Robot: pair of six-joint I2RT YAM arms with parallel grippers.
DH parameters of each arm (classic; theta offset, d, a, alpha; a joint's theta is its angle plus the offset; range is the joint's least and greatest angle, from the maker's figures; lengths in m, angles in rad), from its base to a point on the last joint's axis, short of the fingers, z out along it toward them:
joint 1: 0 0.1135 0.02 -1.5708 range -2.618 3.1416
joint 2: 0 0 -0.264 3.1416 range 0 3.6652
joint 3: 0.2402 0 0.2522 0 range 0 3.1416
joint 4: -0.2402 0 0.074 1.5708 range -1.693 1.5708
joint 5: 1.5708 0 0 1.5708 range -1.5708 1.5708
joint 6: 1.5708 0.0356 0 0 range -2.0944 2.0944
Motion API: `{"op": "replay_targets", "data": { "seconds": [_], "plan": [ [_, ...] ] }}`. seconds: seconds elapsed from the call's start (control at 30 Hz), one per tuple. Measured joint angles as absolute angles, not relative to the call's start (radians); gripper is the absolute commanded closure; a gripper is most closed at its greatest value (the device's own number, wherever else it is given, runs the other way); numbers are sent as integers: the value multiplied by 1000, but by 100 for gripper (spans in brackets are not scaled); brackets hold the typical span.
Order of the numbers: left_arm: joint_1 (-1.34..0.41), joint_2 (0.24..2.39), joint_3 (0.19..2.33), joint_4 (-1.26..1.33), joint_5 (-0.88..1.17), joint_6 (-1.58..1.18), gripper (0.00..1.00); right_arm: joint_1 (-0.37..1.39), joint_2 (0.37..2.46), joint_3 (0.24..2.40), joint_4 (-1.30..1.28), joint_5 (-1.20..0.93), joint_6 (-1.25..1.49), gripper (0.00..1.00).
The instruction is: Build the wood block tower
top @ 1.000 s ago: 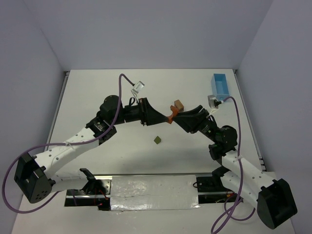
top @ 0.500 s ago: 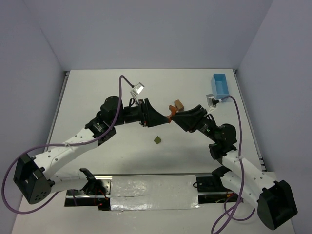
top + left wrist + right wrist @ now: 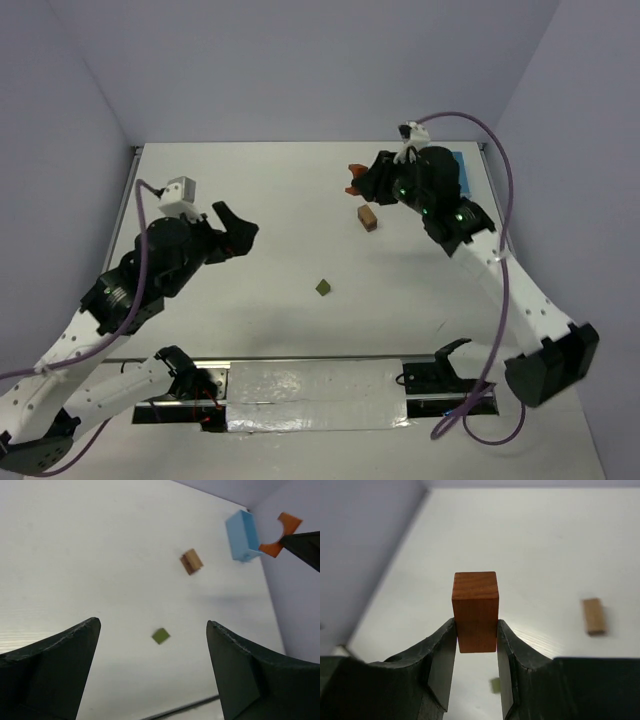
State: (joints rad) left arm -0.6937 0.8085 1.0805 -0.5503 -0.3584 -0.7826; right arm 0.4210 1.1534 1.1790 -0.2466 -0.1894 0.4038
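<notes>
The wood block tower's pieces are apart, none stacked. My right gripper (image 3: 363, 186) hangs high over the back of the table, shut on an orange arch-shaped block (image 3: 353, 178). In the right wrist view the block (image 3: 475, 605) stands upright between the fingers of that gripper (image 3: 475, 630). A tan block (image 3: 367, 217) lies flat on the table just below it. An olive green block (image 3: 324, 287) sits alone mid-table. My left gripper (image 3: 236, 228) is off to the left, open wide with nothing in it; its wrist view looks past the gripper (image 3: 152, 624) at the olive block (image 3: 160, 636).
A light blue tray (image 3: 243, 542) stands at the back right corner, partly hidden by the right arm in the top view. White walls close the table on three sides. The arm bases and a foil-covered strip (image 3: 315, 395) line the near edge.
The left gripper has opened, let go of the orange block and pulled back to the left. The right arm has moved the block toward the back.
</notes>
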Motion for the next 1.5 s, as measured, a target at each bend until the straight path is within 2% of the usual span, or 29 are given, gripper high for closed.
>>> {"op": "replay_targets", "data": {
  "seconds": [0.13, 0.23, 0.27, 0.4, 0.53, 0.77, 1.5],
  "plan": [
    [-693, 754, 1110, -635, -461, -648, 1, 418, 1389, 1367, -498, -43, 263, 100],
    [-693, 738, 1055, -646, -513, -573, 1, 418, 1544, 1497, -644, 34, 178, 100],
    [-692, 727, 1021, -645, -522, -554, 1, 416, 1592, 1547, -687, 57, 155, 97],
    [-692, 706, 892, -661, -507, -499, 5, 411, 1763, 1732, -805, 103, 77, 97],
    [-692, 738, 877, -662, -485, -461, 4, 402, 1898, 1857, -897, 118, 2, 97],
    [-691, 741, 877, -651, -474, -440, 3, 382, 2020, 1885, -965, 109, -65, 96],
    [-690, 744, 877, -650, -439, -418, 2, 381, 2133, 1898, -964, 100, -113, 91]
  ]
}}
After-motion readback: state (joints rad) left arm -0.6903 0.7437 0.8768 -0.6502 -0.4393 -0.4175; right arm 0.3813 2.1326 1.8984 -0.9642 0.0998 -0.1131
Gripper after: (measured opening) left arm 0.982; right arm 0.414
